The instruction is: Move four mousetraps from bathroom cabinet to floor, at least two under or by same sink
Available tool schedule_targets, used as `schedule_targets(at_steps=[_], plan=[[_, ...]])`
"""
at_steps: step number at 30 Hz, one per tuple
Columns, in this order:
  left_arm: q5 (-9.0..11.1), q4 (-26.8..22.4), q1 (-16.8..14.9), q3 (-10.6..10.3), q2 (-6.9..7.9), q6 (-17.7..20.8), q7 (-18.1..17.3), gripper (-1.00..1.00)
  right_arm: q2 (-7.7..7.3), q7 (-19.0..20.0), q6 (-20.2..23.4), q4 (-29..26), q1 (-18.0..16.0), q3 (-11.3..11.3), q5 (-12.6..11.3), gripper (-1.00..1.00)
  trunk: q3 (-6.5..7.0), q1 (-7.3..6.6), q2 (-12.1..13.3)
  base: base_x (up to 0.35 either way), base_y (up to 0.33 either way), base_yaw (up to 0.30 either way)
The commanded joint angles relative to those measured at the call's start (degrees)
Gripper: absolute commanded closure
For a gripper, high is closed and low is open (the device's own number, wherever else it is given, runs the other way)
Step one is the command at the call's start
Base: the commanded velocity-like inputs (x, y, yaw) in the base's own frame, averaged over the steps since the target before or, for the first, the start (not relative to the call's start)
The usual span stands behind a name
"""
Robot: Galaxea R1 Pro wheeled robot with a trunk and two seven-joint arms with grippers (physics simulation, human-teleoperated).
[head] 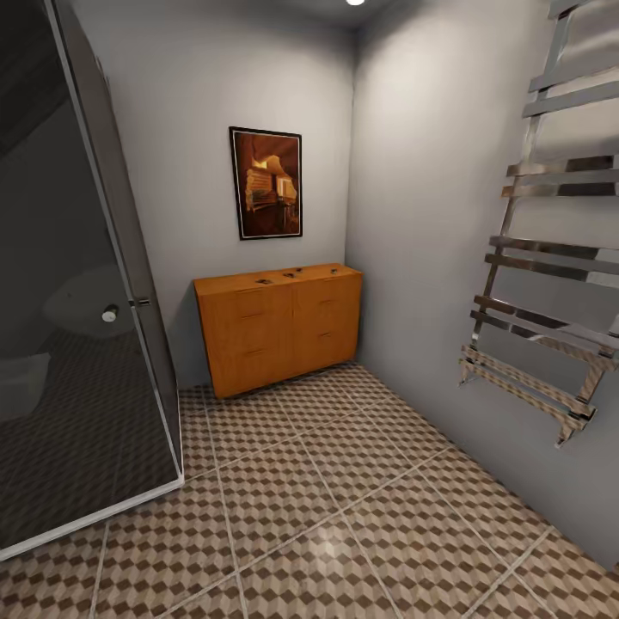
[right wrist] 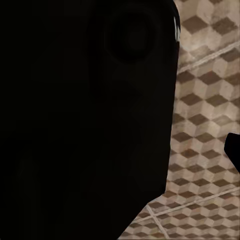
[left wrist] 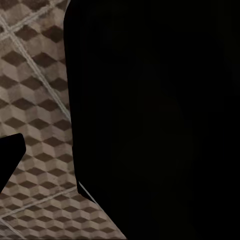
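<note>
In the head view the cabinet stands in the middle of the frame, against the far wall in the room's corner, its right end close to the right-hand wall. On its flat top lie small dark shapes, the traps, spread along the top from about its middle toward the right end; they are too small to count or to tell apart clearly. A dark framed picture hangs on the wall above the cabinet. The floor with its cube pattern takes up the lower half of the frame and runs up to the cabinet's base. At the left of the frame stands a dark glass shower screen with a small round knob. At the right, a chrome towel rail is fixed to the side wall.

The left wrist view gives a large black mass over most of the frame, with floor tiles showing down the left side. The right wrist view is likewise mostly black, with tiles down the right side. Whether either pair of jaws is released or clenched cannot be told from these pictures. The traps lie on the cabinet top across the room, well apart from both arms.
</note>
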Motion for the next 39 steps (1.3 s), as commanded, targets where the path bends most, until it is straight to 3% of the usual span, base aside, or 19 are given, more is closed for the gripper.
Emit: schedule_targets(at_steps=[1, 4, 15, 22, 28, 32, 39], plan=[[-0.09, -0.3, 0.09, 0.18, -0.09, -0.17, 0.0, -1.0, 0.33, -0.33, -0.33, -0.33, -0.17, 0.18, 0.33, -1.0, -0.03, 0.0, -0.03, 0.0, 0.0, 0.0], [-0.09, -0.28, 0.09, 0.18, -0.13, -0.17, 0.0, -1.0, 1.25, -0.59, -0.75, -1.31, -0.17, 0.18, 0.34, -1.0, -0.03, 0.0, -0.03, 0.0, 0.0, 0.0], [-0.13, -1.07, 0.09, 0.11, 0.18, -2.81, 0.0, -1.0, 1.71, -0.53, -3.5, -4.08, -0.17, 0.17, 0.35, -1.0, -0.03, 0.0, -0.03, 0.0, 0.0, 0.0], [0.07, -3.33, 0.06, 0.34, 2.25, -5.06, 0.31, -1.0, 1.49, -0.88, -5.75, -6.35, -0.17, 0.23, 0.43, -1.0, -0.03, 0.0, -0.03, 0.0, 0.0, 0.0], [0.31, -5.27, -0.12, 0.77, 4.19, -3.91, 2.02, -1.0, -0.05, -1.86, -7.68, -8.29, -0.17, 0.11, 0.44, -1.0, -0.03, 0.0, -0.03, 0.0, 0.0, 0.0], [0.49, -6.56, -0.93, 1.06, 5.48, -2.63, 3.3, -1.0, -1.34, -2.92, -6.7, -9.58, -0.38, 0.0, 0.44, -1.0, -0.03, 0.0, -0.03, 0.0, 0.0, 0.0], [1.08, -8.83, -3.25, 1.21, 5.3, -0.39, 5.55, -1.0, -2.9, -4.79, -4.46, -11.86, -2.68, -0.08, 0.27, -1.0, -0.03, 0.0, -0.03, 0.0, 0.0, 0.0]])
